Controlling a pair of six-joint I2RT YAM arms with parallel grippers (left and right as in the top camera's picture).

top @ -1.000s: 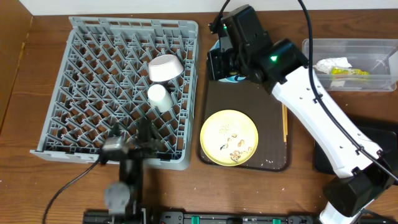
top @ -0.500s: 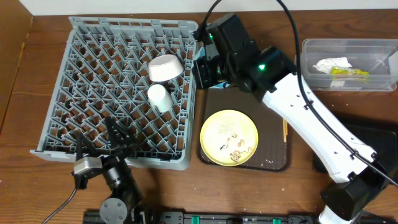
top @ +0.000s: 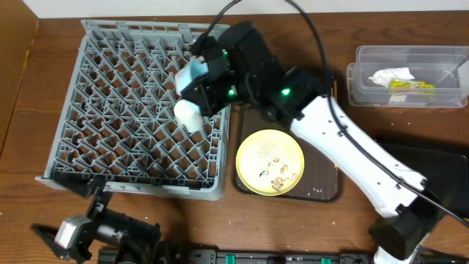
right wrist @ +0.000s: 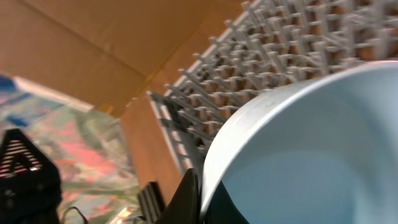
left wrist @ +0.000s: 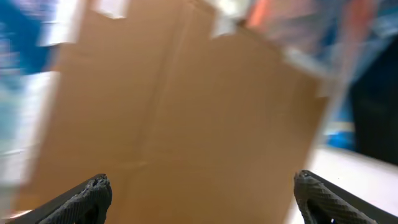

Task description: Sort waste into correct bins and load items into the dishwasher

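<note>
- While the right gripper (right wrist: 200,196) pinches the light blue bowl (right wrist: 311,149) at its rim, the bowl hangs over the dish rack (top: 110,88), near its 2 o'clock corner.
- Left gripper (left wrist: 202,199), at the rack's 7 o'clock, has its fingers (left wrist: 93,193) spread apart.

One rack (top: 117,95), one plate (top: 253,150), two bowls (top: 196,72), one cup (top: 187,114), one tray (top: 322,176), one tub (top: 410,50), one bin (top: 440,160).

Top-down overhead, two close wrist views

The grey lattice dish rack (top: 117,110) is showing against the brown wood-grain table (top: 22,147), the light blue bowl (top: 192,73) and white cup (top: 187,115) are standing out, and the yellow plate (top: 270,150) is showing pale crumbs (top: 277,174) against the dark brown tray (top: 311,187).
</note>
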